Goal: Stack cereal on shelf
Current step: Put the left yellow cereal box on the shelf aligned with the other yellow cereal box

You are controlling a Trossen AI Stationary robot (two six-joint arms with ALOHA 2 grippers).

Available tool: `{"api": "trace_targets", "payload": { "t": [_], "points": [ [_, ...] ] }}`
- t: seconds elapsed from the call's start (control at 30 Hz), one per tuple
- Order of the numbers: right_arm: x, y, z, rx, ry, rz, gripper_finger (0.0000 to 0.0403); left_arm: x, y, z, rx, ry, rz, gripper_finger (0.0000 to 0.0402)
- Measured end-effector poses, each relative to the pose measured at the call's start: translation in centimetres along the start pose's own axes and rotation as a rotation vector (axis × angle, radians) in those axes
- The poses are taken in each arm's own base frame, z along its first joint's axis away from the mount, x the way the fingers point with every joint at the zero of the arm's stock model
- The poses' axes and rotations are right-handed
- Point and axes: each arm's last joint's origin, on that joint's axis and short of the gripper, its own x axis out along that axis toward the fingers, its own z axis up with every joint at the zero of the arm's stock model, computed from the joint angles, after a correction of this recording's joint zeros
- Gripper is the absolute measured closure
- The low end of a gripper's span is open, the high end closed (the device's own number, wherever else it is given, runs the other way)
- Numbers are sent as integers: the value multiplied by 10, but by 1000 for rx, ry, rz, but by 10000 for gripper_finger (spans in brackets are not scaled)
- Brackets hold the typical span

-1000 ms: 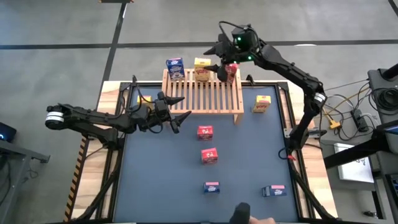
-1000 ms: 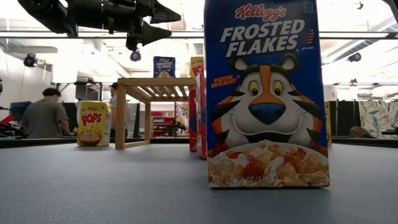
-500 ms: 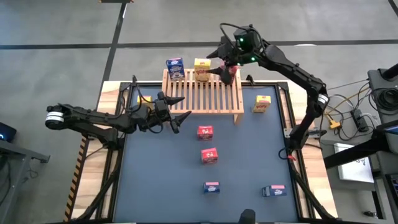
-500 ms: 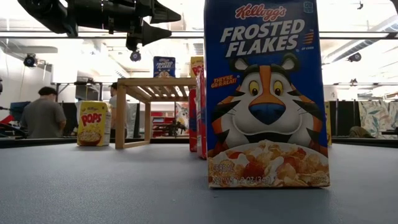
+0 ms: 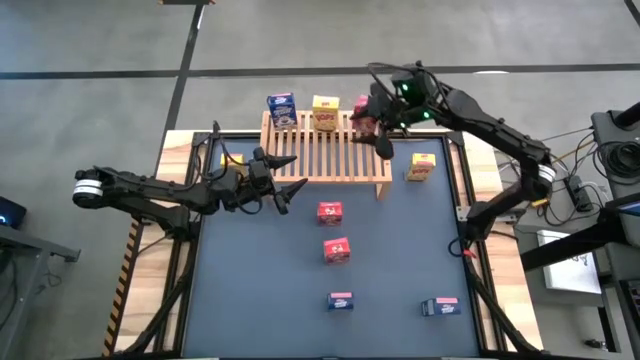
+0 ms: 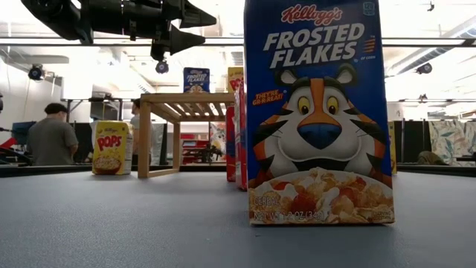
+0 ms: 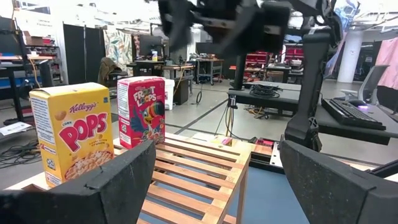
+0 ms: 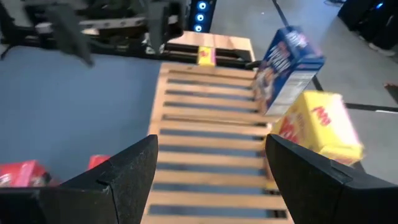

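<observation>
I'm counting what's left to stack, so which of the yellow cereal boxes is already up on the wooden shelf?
The yellow box standing on the shelf between the blue box and red box. The other two yellow boxes sit on the table beside the shelf.

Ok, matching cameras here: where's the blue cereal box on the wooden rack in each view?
High view: blue box on the rack's back left corner.
Low view: atop the rack, left of centre.
Left wrist view: not in it.
Right wrist view: on the rack, beside a yellow box.
Landmark: the slatted rack.
</observation>
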Motion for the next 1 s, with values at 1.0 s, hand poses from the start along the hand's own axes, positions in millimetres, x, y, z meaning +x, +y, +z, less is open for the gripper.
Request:
{"api": "trace_targets", "payload": {
  "t": [1.0],
  "points": [
    [-28, 83, -100, -22, -386, -54, 138, -1, -2, 6, -115, -60, -32, 74]
  ]
}}
